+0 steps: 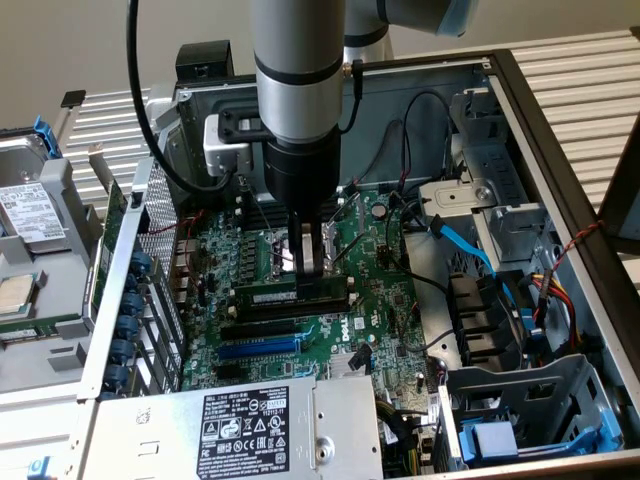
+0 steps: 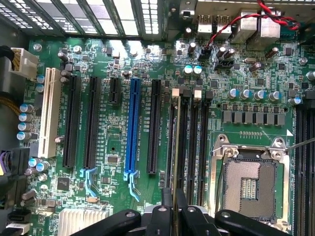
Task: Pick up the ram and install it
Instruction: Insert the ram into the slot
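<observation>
The ram [image 1: 262, 297], a dark stick with a whitish label strip, stands on edge in the black memory slot farthest from the CPU socket [image 1: 283, 250]. My gripper [image 1: 311, 283] comes straight down onto the stick's end at the exterior view's right, and its fingers are shut on the ram. In the wrist view the ram [image 2: 176, 147] shows edge-on as a thin line running along its slot, between my gripper [image 2: 174, 199] and the slot's far latch. Empty black memory slots [image 2: 193, 142] lie beside it.
A long blue expansion slot [image 2: 132, 128] and black slots lie further along the board, away from the open CPU socket [image 2: 248, 184]. A power supply [image 1: 250, 430] fills the front of the case. Blue and black cables [image 1: 465, 245] and a drive cage [image 1: 520, 420] crowd the exterior view's right.
</observation>
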`<state>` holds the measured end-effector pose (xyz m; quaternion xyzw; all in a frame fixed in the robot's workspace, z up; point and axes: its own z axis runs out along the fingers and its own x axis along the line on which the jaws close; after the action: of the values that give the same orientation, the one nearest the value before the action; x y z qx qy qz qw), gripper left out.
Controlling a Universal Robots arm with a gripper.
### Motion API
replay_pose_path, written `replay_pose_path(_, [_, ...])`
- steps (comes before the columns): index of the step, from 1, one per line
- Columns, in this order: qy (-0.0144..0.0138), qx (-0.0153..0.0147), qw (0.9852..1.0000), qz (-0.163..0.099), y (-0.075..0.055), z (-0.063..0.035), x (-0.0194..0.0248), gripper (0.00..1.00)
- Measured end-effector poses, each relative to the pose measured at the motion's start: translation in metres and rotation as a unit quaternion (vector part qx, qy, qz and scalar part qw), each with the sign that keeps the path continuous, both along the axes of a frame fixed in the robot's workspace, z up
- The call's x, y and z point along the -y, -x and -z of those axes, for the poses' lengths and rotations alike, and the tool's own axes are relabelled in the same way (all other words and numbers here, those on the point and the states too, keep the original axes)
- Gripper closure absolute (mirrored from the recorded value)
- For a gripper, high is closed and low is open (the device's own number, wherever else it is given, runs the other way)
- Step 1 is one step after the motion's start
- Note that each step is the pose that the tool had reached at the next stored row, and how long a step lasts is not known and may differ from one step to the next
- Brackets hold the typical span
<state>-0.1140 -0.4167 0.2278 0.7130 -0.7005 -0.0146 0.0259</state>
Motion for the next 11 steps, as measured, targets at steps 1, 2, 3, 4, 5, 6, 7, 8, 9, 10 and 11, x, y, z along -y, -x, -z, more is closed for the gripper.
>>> replay_pose_path(1, [0.0,0.0,1.0,0.0,0.0,0.0,0.0002,0.86])
replay_pose_path(2, [0.0,0.0,1.0,0.0,0.0,0.0,0.0004,0.86])
replay_pose_path(3, [0.0,0.0,1.0,0.0,0.0,0.0,0.0004,0.86])
replay_pose_path(4, [0.0,0.0,1.0,0.0,0.0,0.0,0.0004,0.86])
replay_pose_path(5, [-0.0001,0.0,1.0,0.0,0.0,0.0,0.0004,0.86])
replay_pose_path(6, [-0.0003,0.0,1.0,0.0,0.0,0.0,0.0005,0.86])
replay_pose_path(7, [-0.0007,0.0001,1.0,0.0,0.0,0.0,0.0005,0.86])
replay_pose_path(8, [-0.0011,0.0002,1.0,0.0,0.0,0.0,0.0005,0.86])
replay_pose_path(9, [-0.0015,0.0002,1.0,0.0,0.0,0.0001,0.0004,0.86])
replay_pose_path(10, [-0.0018,0.0003,1.0,0.0,0.0,0.0001,0.0004,0.86])
replay_pose_path(11, [-0.002,0.0003,1.0,0.0,0.0,0.0001,0.0004,0.86])
